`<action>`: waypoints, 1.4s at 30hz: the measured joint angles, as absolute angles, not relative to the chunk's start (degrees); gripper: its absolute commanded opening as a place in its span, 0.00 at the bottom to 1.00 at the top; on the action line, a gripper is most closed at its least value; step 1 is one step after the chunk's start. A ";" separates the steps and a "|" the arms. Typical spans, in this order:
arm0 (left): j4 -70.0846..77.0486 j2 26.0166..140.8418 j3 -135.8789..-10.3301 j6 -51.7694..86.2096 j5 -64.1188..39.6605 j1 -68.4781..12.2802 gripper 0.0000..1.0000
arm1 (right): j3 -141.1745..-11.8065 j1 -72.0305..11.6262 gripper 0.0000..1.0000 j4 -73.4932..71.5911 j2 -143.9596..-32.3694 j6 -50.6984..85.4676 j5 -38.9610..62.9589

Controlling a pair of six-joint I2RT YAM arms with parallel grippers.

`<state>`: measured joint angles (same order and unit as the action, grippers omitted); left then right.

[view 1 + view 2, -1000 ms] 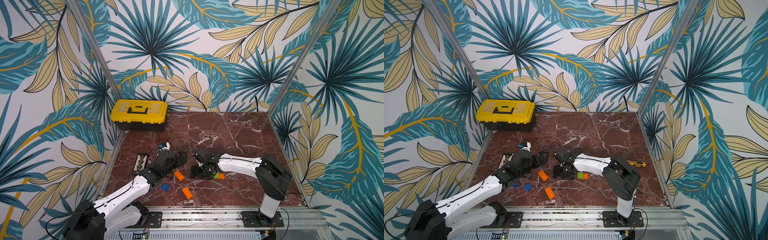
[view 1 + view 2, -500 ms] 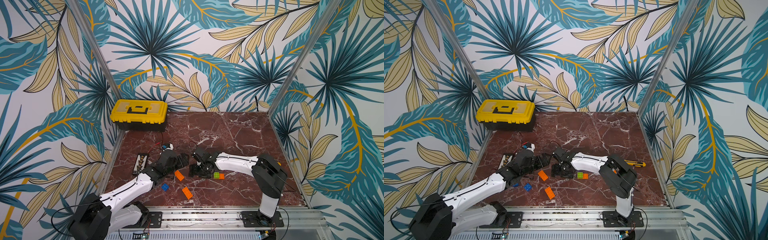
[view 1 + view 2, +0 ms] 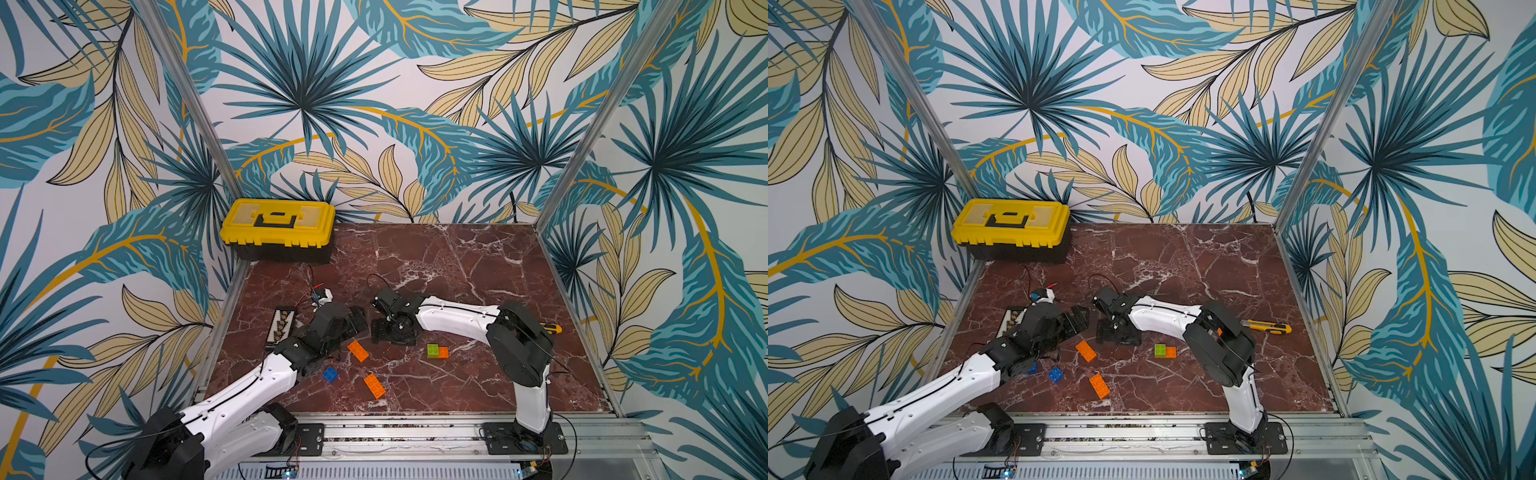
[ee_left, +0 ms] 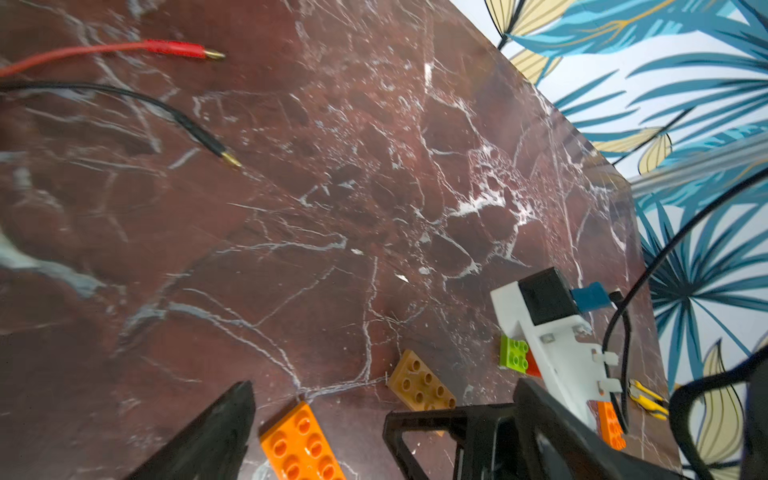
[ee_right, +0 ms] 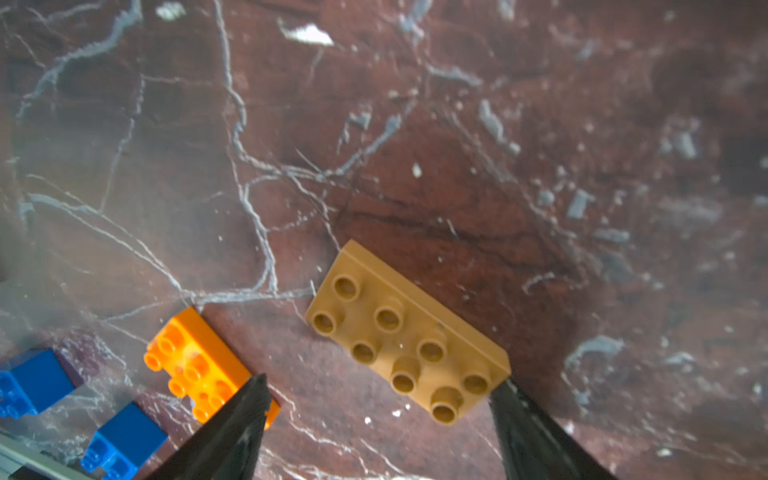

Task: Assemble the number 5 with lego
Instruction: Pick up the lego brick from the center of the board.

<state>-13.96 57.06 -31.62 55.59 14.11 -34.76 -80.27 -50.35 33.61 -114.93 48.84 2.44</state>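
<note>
- Right gripper (image 5: pixel 380 380) stands wide open astride a tan oblong studded plastic brick (image 5: pixel 409 345), which lies flat and ungripped near the centre of the marble desk (image 3: pixel 457 270).
- Left gripper (image 4: pixel 382 388) gapes empty over an orange oblong brick (image 4: pixel 301 442).
- Lime-green-and-orange brick cluster (image 3: pixel 436 351) lies nearer the front edge.

I read no legible text, number or sign in any view. Marks on the black strip (image 3: pixel 282 326), left on the counter (image 3: pixel 457 270), are too small to resolve; the lego (image 5: pixel 407 332) studs show no lettering.
</note>
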 measured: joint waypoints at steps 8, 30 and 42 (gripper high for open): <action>-24.60 50.87 -31.62 60.47 23.49 -34.54 1.00 | -89.23 -51.51 0.89 41.36 -120.70 48.80 -4.73; -29.87 46.83 -31.11 63.72 27.99 -34.48 1.00 | -93.86 -55.24 0.75 45.54 -124.70 58.83 -14.63; -25.69 47.48 -31.03 59.40 22.98 -34.44 1.00 | -83.94 -54.43 0.65 40.12 -118.43 56.71 -13.74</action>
